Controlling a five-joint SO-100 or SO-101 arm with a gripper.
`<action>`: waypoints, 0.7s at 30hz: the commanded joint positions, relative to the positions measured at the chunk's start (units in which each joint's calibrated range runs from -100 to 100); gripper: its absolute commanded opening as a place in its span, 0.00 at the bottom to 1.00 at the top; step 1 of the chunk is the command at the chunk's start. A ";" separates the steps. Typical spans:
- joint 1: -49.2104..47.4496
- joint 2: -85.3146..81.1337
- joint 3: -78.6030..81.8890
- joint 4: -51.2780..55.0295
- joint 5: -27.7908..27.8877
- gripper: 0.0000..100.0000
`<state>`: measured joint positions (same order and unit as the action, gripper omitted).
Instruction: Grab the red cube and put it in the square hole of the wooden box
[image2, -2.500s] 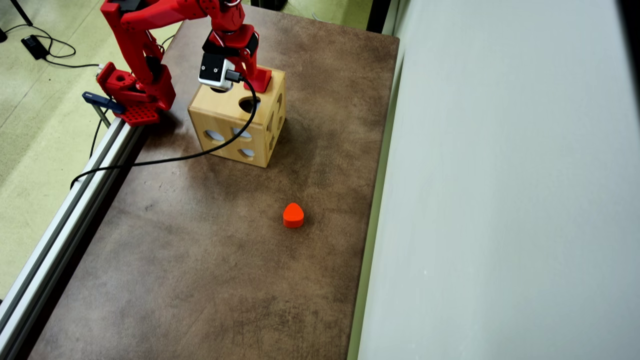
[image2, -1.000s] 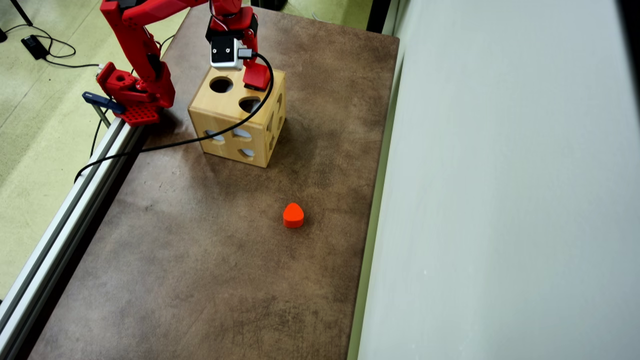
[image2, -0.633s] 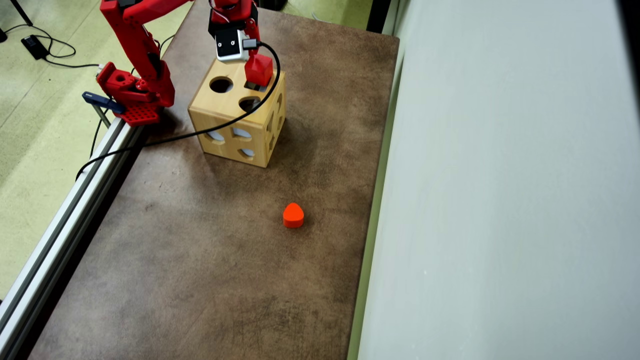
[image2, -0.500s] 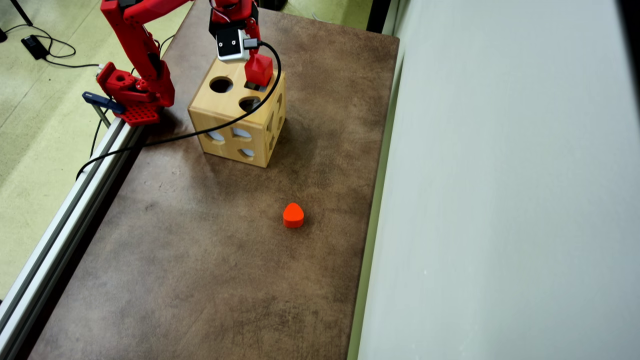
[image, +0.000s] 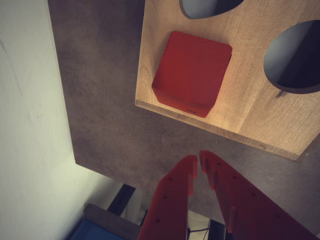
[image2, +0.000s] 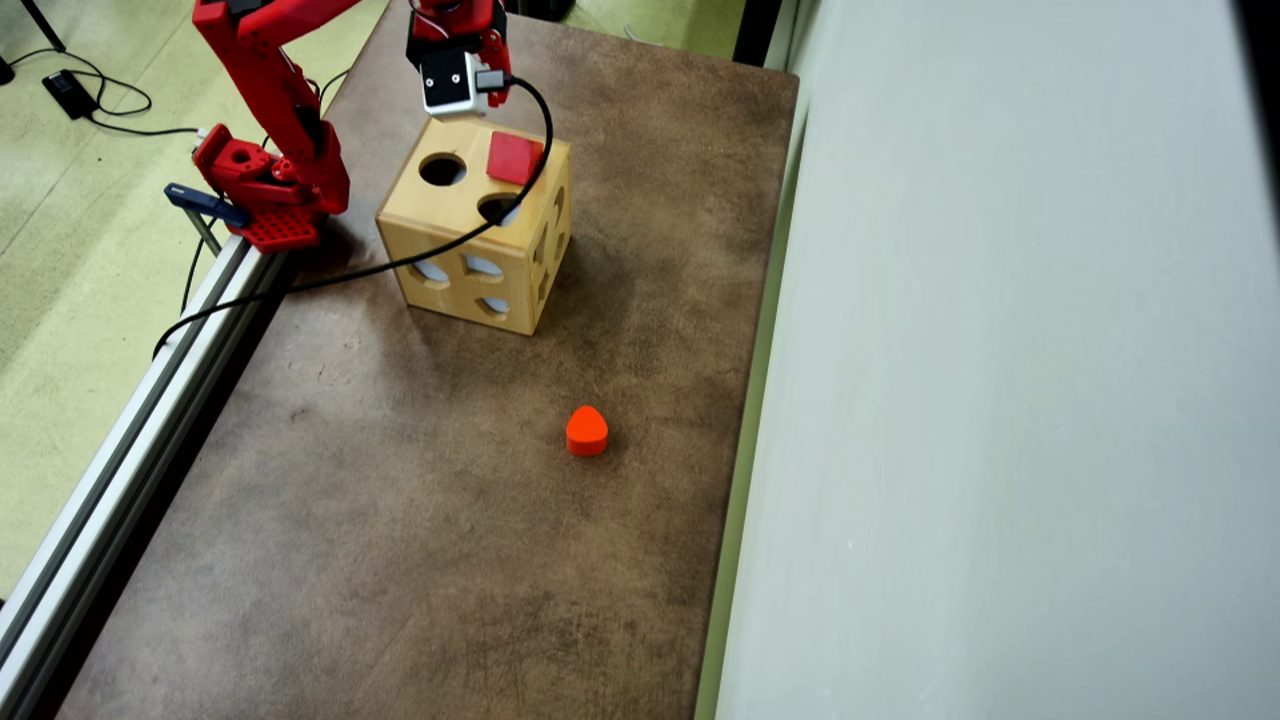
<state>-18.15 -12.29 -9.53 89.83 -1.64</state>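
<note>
From the overhead view I am seeing the wooden box sitting toward the far end of the table, just right of the arm's base. The red cube is lying on the box's top face, at its far right corner, right of the round cut-out and behind the rounded cut-out. The gripper is hanging beyond the box's far edge, apart from the cube, in the wrist view. The heart-like block is sitting on the table nearer to me, well apart from the box. A cable is trailing across the box's top and off to the left.
</note>
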 joint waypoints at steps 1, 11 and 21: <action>0.32 -2.62 -0.94 -0.45 0.49 0.02; 0.24 6.30 -0.76 -0.53 0.49 0.02; 0.54 11.31 -0.58 -2.62 0.49 0.02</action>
<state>-18.15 -1.36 -8.98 89.35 -1.64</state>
